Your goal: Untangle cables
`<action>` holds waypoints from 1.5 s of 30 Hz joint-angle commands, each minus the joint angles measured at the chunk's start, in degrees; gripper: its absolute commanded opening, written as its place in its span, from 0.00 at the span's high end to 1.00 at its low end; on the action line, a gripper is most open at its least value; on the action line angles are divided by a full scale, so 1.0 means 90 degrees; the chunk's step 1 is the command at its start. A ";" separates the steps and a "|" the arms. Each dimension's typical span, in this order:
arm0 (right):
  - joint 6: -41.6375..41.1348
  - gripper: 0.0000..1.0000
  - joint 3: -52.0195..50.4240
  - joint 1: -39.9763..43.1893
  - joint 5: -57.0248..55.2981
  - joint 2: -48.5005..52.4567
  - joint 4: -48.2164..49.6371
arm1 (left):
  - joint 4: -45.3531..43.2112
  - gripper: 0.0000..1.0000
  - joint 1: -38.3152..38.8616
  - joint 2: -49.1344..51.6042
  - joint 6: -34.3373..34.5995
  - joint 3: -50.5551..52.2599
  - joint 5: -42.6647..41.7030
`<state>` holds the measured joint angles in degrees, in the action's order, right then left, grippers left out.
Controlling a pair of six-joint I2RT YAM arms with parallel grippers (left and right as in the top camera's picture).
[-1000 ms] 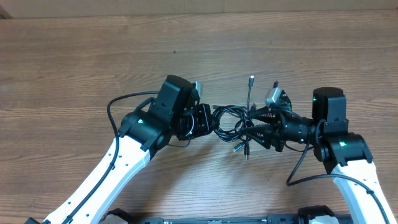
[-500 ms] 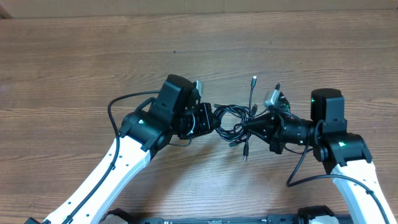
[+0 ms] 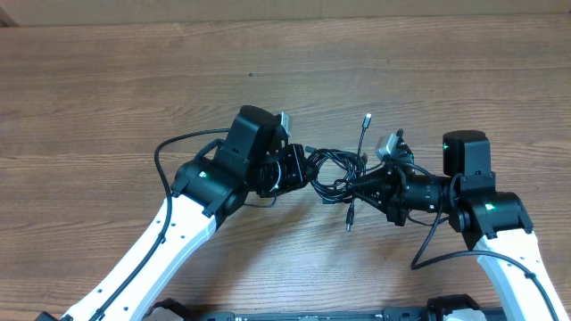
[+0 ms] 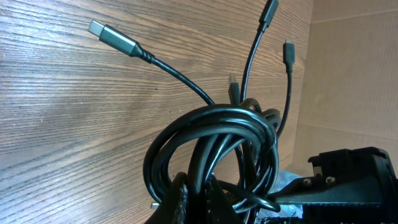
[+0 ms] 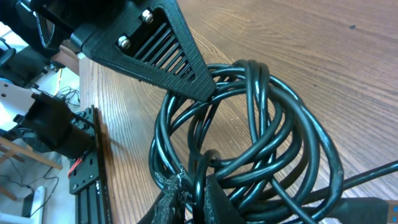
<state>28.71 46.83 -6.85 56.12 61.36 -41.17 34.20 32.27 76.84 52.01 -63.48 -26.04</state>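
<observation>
Tangled bundle of thin black cords w/ small silvery plug tips is mid brown wood-grain counter, btwn the two arms. Left jaws clamped on bundle's left loops; right jaws pinched together on strands at its right. Few plug ends stick out free.

A wooden table with brown, streaky grain fills nearly every view, evenly lit with a soft sheen. Along its far edge stands a plain tan panel (it looks like cardboard). In the right wrist view, a black metal rail runs past one table edge, with blurred clutter beyond it.
</observation>
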 commanded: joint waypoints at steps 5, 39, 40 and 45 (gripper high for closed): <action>0.0032 0.84 0.0085 -0.0073 0.0180 -0.0051 -0.0182 | -0.0121 0.96 0.0012 -0.0085 0.0104 -0.0131 0.0250; 0.0034 0.51 0.0083 -0.0073 0.1868 -0.0051 -0.0260 | -0.1030 0.96 0.0012 -0.0085 0.0539 -0.0131 0.0223; 0.0034 0.52 0.0083 -0.0073 0.1955 -0.0051 -0.0243 | -0.1052 0.96 0.0012 -0.0085 0.0539 -0.0131 0.0226; 0.0032 0.52 0.0083 -0.0073 0.2375 -0.0051 -0.0138 | -0.1095 0.96 0.0012 -0.0085 0.0610 -0.0131 0.0223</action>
<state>28.73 46.83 -7.16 71.18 61.36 -42.85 25.61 32.27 76.84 55.75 -63.48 -24.51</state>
